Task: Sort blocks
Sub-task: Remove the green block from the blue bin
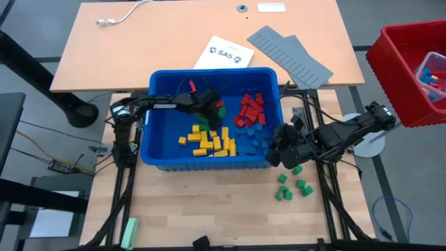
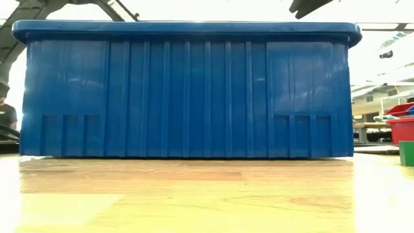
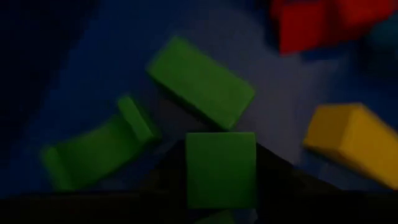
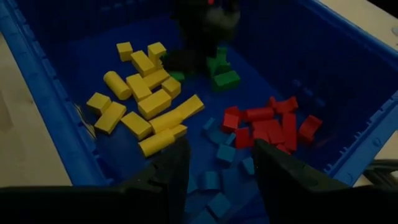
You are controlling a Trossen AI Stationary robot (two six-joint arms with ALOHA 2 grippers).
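Observation:
A blue bin holds yellow blocks, red blocks, blue blocks and a few green blocks, each colour in its own cluster. My left gripper reaches down into the bin at the green cluster, and a green block sits between its fingers. Two other green blocks lie just beyond it on the bin's floor. My right gripper hangs open and empty over the bin's near right corner. Several green blocks lie on the table right of the bin. My left gripper pinches the green block by two opposite sides between its two fingers. The fingers slant down into the bin from its left side. The block sits square between the fingers; whether it is off the bin's floor I cannot tell.
Behind the bin lie a printed sheet and grey ridged panels. A red bin with more blocks stands at the right. A pale green bar lies at the near left. A white cable lies at the far left.

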